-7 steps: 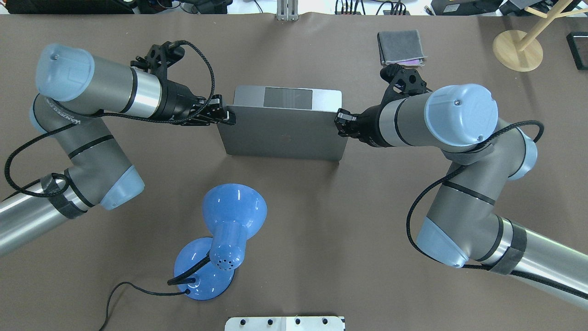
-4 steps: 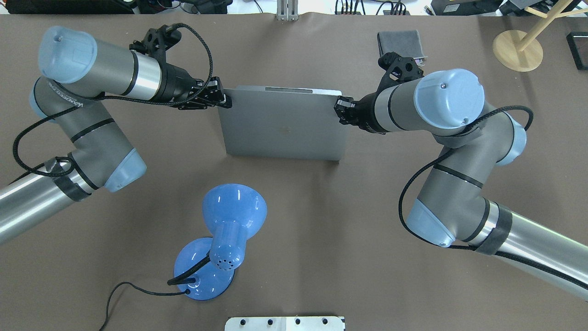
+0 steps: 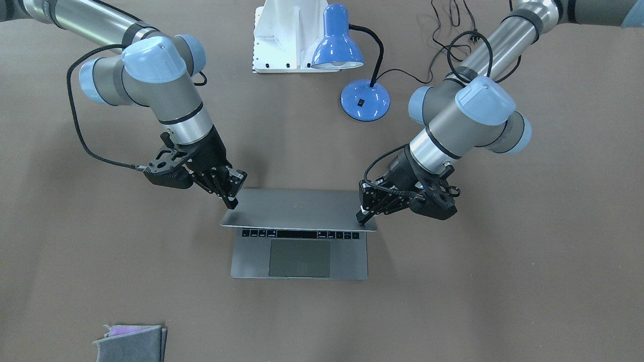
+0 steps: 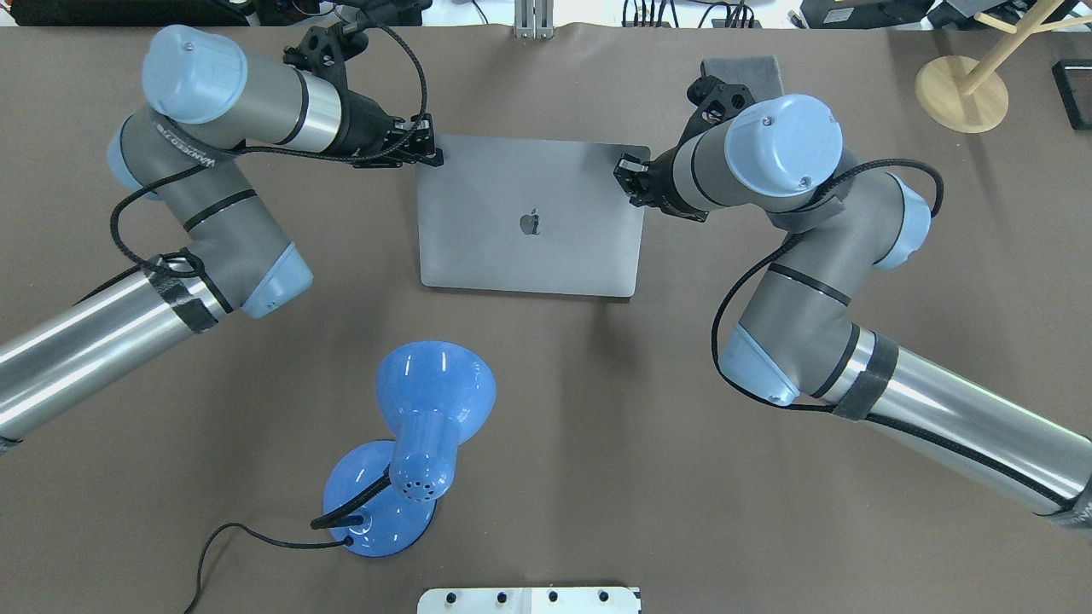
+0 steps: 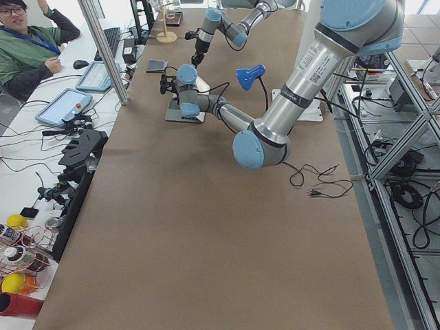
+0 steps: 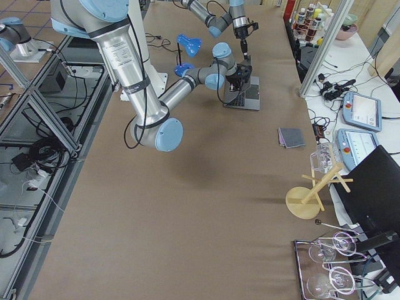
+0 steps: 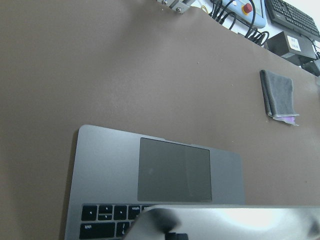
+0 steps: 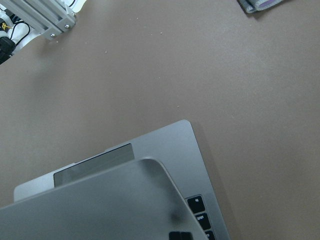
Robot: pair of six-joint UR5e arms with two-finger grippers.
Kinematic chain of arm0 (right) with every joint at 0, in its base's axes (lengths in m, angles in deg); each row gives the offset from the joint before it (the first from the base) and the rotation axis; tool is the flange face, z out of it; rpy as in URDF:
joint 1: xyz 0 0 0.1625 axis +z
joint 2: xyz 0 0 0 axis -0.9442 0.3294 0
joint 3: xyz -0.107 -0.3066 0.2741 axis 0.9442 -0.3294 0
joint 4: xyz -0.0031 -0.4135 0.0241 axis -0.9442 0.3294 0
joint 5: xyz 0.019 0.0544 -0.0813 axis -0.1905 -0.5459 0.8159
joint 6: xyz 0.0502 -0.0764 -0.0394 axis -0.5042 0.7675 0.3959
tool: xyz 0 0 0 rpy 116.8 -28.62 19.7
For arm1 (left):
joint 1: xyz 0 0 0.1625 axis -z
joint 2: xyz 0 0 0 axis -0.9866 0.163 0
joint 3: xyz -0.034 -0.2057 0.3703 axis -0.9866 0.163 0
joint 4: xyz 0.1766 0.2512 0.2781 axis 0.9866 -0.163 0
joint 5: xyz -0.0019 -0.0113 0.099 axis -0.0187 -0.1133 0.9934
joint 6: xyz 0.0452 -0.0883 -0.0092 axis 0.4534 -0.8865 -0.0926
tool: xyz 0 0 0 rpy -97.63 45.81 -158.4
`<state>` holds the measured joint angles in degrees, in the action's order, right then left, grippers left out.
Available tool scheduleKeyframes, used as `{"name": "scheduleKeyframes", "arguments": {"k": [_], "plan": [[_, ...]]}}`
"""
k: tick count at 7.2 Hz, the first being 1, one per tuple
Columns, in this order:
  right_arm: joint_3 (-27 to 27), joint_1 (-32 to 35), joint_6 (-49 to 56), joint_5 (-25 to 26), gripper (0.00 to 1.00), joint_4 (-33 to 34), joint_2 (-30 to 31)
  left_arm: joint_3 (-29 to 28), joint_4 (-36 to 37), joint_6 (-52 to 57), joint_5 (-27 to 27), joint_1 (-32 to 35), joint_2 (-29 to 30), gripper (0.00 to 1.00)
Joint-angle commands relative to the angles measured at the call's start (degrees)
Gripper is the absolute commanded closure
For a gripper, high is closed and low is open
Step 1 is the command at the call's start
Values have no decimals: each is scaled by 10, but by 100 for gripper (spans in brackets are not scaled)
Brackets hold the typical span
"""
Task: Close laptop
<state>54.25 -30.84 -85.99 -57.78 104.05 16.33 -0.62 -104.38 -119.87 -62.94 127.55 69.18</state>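
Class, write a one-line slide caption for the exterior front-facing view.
Half-closed laptop, with the left gripper and right gripper at its lid's free corners.

Desk (image 4: 546,477): matte brown cover, evenly lit, soft shadows. Aluminium frame posts (image 5: 103,48) stand along its operator-side edge. The white side bench (image 5: 41,144) beyond carries tablets (image 5: 65,104) and cables (image 5: 27,148). Grey floor (image 6: 25,275) lies past the robot-side edge.

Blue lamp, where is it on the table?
In the overhead view the blue lamp stands on the robot's left half of the table, nearer the robot than the laptop and apart from it.
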Motion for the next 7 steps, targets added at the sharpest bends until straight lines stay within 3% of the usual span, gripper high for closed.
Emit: {"name": "scheduleKeyframes", "arguments": {"k": [1,2,4,7], "plan": [[-71,3,3,2,100,-1,-36,-87,17,30,59,-16,57,100],[-105,3,3,3,100,-1,-49,-115,17,34,80,-24,66,100],[-124,2,3,4,100,0,-50,-139,17,56,106,-31,64,100],[-118,15,1,0,100,1,-60,-119,17,56,112,-33,62,100]]}}
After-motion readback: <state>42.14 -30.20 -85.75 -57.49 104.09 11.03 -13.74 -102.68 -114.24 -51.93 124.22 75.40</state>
